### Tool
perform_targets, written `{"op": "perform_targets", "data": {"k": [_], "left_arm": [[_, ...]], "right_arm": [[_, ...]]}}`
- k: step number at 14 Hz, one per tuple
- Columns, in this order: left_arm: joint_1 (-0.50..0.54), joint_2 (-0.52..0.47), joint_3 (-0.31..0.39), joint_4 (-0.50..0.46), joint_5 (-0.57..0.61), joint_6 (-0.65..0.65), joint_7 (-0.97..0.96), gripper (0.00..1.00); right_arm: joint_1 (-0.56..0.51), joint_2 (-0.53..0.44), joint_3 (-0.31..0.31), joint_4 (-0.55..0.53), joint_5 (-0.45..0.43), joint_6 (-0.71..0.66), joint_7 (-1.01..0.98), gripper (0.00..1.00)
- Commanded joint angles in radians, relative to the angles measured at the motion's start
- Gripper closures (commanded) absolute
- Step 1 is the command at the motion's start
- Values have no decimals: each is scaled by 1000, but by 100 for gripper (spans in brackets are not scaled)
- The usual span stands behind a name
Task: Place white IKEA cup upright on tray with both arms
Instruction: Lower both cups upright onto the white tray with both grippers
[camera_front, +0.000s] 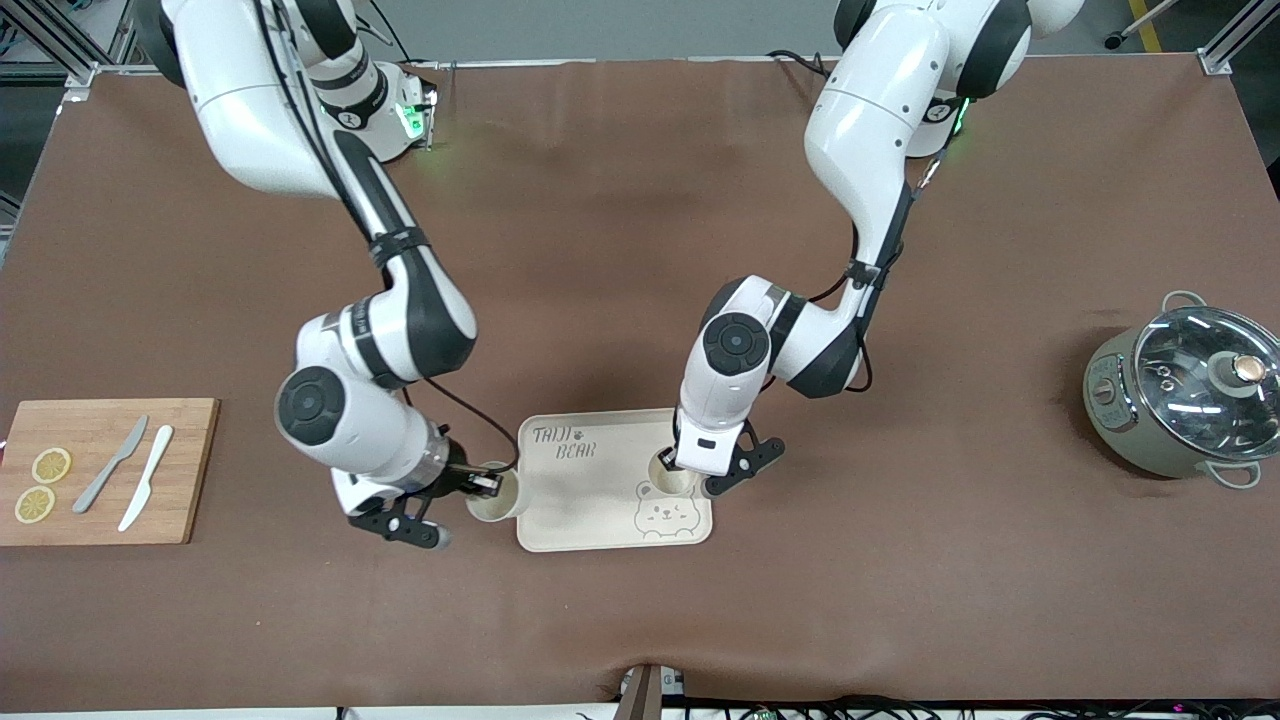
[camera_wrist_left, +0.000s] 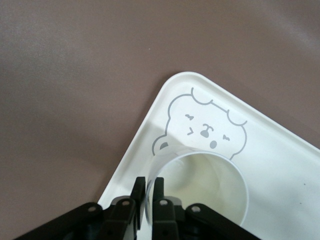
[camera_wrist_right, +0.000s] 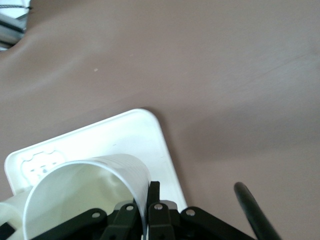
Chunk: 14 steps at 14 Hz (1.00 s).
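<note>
The left tool (camera_front: 690, 478) is clamped on the rim of a white cup (camera_front: 672, 474), one finger inside the wall and one outside, as the left wrist view shows (camera_wrist_left: 148, 202). That cup (camera_wrist_left: 200, 190) stands upright on the tray (camera_front: 590, 500), at the end toward the left arm, just beside the bear drawing (camera_front: 665, 518).

The right tool (camera_front: 480, 483) pinches the rim of a second cup (camera_front: 497, 495) in the same way, fingers (camera_wrist_right: 156, 202) closed on its wall. This cup (camera_wrist_right: 85, 195) is upright, with its mouth facing up, and is at the tray's edge toward the right arm's end. Whether it rests on the tabletop (camera_front: 640, 250) or hangs just above it cannot be told.

Toward the right arm's end lies a board (camera_front: 180, 470) with two knives (camera_front: 130, 475) and two lemon slices (camera_front: 42, 484). A lidded pot (camera_front: 1180, 395) stands toward the left arm's end.
</note>
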<state>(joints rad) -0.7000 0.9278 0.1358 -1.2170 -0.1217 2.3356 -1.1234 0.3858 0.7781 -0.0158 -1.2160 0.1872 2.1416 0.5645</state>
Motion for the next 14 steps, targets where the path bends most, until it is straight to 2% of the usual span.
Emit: {"op": "perform_targets", "data": {"k": [1,2,3,7,10,14], "left_arm": [[-10,10,16,21,-12,13,-13,41],[-9,3,16,21,-12,11,-13,25],[-6,-9,18,21,-12,8,-13,16],[14,-64,19,17,-12,1,-12,0],[51,-124,19,4,-7,-18,-3,0],[112,-216,19,-1,-7,-221,144,0]], "right_arm": [[57,30,-10,10,-55,61,112,100],[74,46,-10,10,-72,70,150,100],[85,58,-12,10,-83,93,170,100],[100,99,-12,9,-89,158,181,100],[105,116,-12,9,-106,169,181,100],[111,136,-12,7,-127,192,183,100]]}}
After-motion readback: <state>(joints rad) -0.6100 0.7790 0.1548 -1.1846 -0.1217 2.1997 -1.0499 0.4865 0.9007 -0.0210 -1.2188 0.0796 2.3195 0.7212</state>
